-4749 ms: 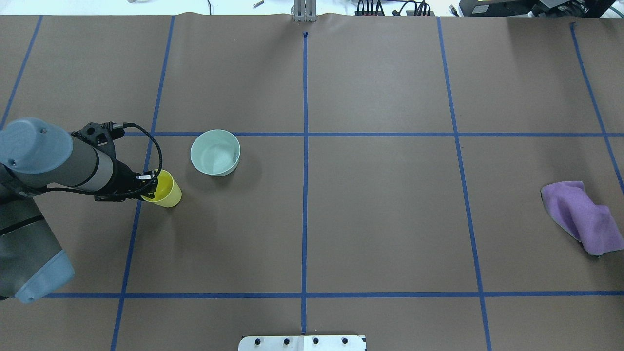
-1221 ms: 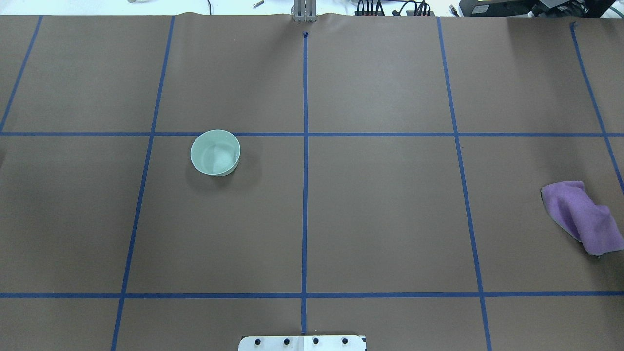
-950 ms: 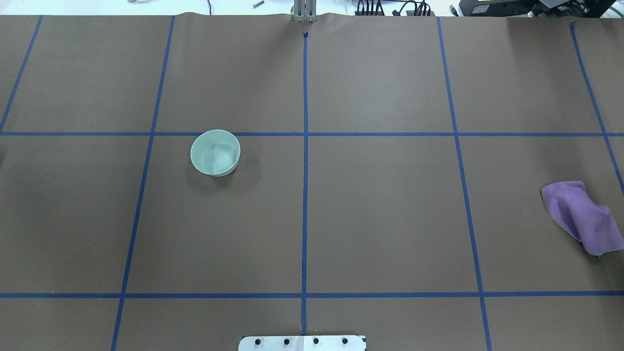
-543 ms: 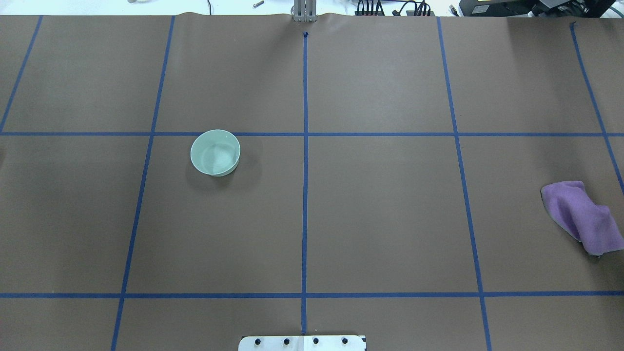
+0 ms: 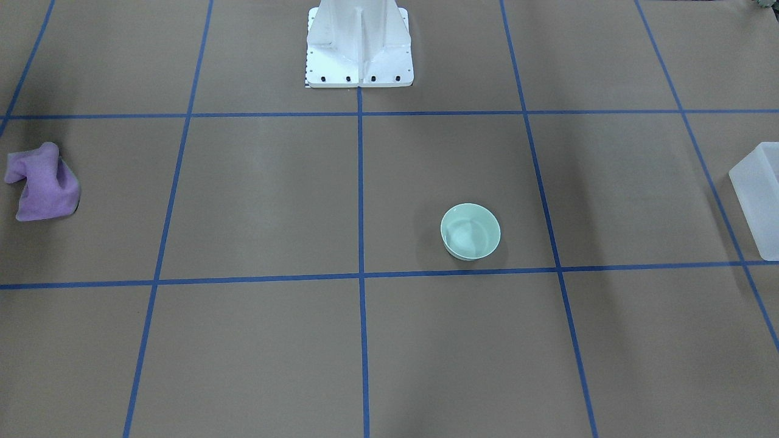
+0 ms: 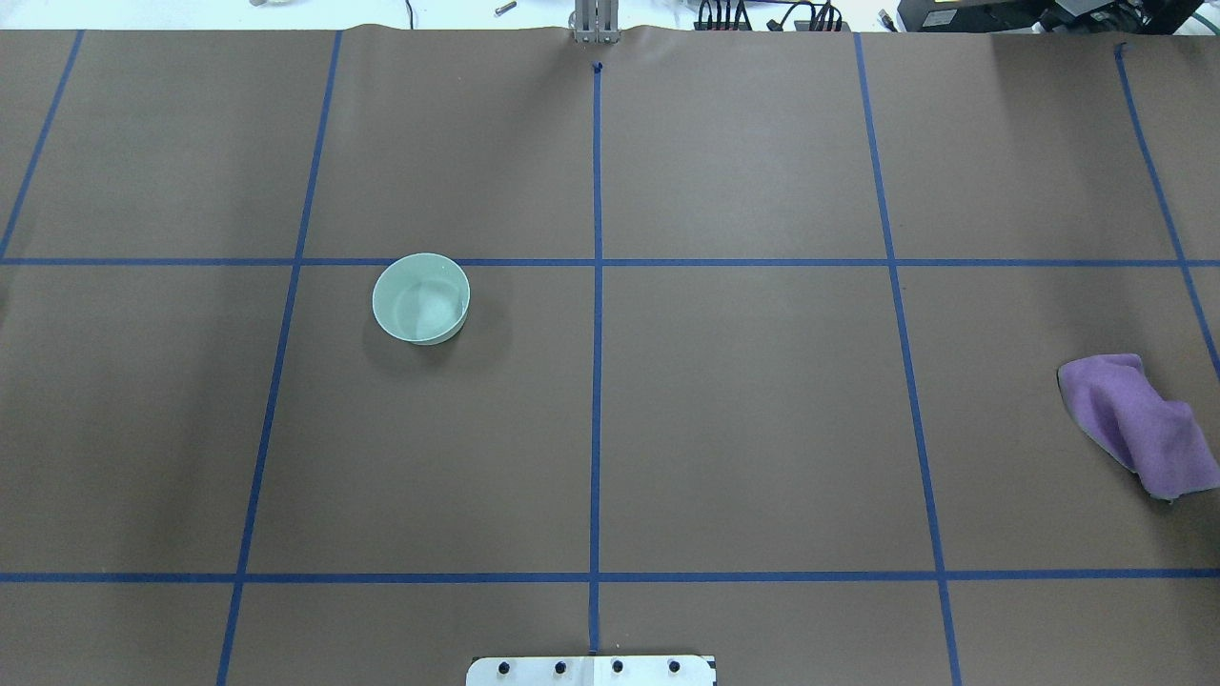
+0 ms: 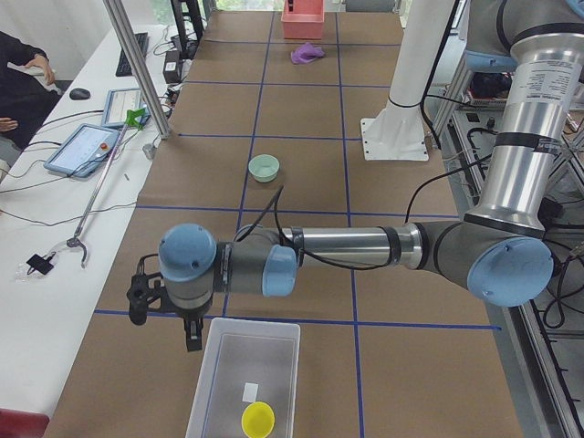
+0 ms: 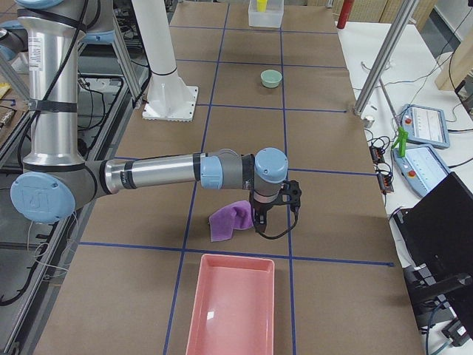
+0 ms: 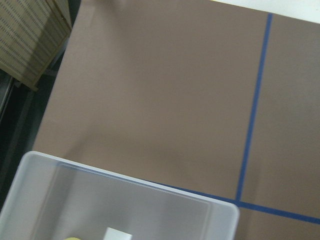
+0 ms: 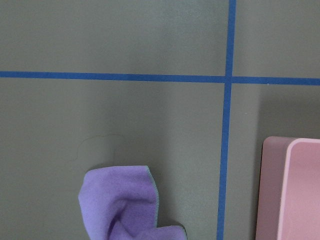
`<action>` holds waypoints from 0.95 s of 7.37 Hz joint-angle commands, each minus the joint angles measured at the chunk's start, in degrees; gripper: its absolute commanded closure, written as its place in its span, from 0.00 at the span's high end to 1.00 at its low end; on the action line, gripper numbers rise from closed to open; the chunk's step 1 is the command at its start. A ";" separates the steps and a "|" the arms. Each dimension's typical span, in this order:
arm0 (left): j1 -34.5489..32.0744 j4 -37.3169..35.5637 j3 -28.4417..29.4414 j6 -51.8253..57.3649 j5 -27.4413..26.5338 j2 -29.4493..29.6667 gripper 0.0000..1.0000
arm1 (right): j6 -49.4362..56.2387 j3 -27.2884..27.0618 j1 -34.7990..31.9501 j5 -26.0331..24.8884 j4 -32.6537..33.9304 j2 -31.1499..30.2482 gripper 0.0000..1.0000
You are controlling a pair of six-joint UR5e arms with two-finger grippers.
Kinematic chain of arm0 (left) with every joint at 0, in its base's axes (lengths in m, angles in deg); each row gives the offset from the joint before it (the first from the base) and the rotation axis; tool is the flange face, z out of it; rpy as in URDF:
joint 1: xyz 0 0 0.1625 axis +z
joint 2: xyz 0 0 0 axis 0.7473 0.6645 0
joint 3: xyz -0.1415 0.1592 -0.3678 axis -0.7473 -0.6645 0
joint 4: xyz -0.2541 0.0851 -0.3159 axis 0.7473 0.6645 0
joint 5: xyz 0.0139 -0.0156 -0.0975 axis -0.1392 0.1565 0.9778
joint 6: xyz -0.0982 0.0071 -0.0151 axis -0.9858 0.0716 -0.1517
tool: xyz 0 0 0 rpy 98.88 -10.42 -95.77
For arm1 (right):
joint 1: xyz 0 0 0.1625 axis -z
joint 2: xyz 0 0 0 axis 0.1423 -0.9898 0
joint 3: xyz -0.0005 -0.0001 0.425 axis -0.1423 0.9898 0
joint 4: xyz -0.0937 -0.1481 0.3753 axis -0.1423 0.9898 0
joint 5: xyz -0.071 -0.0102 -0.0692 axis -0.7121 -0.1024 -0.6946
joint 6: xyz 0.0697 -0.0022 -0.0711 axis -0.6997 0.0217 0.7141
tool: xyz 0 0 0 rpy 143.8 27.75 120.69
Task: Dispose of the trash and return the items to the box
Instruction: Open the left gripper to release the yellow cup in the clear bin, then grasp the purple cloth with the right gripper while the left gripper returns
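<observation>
The yellow cup [image 7: 257, 419] stands inside the frosted-white box [image 7: 245, 379] at the table's left end. The box also shows in the front view [image 5: 758, 194] and the left wrist view [image 9: 125, 200]. The mint-green bowl [image 6: 420, 298] sits upright on the table, also in the front view [image 5: 470, 231] and the left side view [image 7: 264, 167]. My left gripper [image 7: 192, 338] hangs over the box's edge nearest the bowl; I cannot tell if it is open. My right gripper [image 8: 259, 222] hangs above the purple cloth [image 8: 230, 220]; I cannot tell its state.
The purple cloth [image 6: 1134, 424] lies at the table's right end, next to a pink tray [image 8: 233, 310] that also shows in the right wrist view [image 10: 290, 190]. The white robot pedestal [image 5: 359, 45] stands mid-table. Operator desks with tablets [image 7: 87, 146] run along the far side.
Since the earliest frame my left arm and the yellow cup have left the overhead view. Over the last second nothing in that view has moved.
</observation>
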State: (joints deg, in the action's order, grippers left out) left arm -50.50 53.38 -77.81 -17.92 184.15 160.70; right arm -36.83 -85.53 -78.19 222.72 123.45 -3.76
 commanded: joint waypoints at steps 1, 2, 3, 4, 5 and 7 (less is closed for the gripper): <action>11.87 -1.07 -13.24 -20.35 1.50 -0.93 0.99 | -0.01 0.12 0.06 0.08 0.09 0.09 1.00; 18.63 0.06 -17.39 -31.15 0.98 -0.85 0.99 | -0.19 0.04 0.15 -0.10 0.09 0.01 1.00; 24.79 5.38 -19.17 -43.26 -1.55 -0.24 0.99 | -0.27 0.03 1.19 -0.45 -0.09 -0.60 1.00; 30.24 10.74 -20.14 -53.74 -4.88 0.21 0.99 | -0.36 0.30 4.86 -1.93 -0.70 -1.39 1.00; 33.61 11.14 -21.54 -57.84 -7.52 1.08 0.99 | -0.36 0.56 7.85 -2.21 -2.10 -1.66 1.00; 34.69 10.97 -23.40 -60.60 -7.99 1.18 0.99 | -0.45 2.22 13.48 -2.04 -7.26 -1.66 1.00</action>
State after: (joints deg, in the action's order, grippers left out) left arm -17.05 64.13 -99.99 -75.98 176.87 161.71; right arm -37.24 -84.34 -68.38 220.65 119.59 -5.35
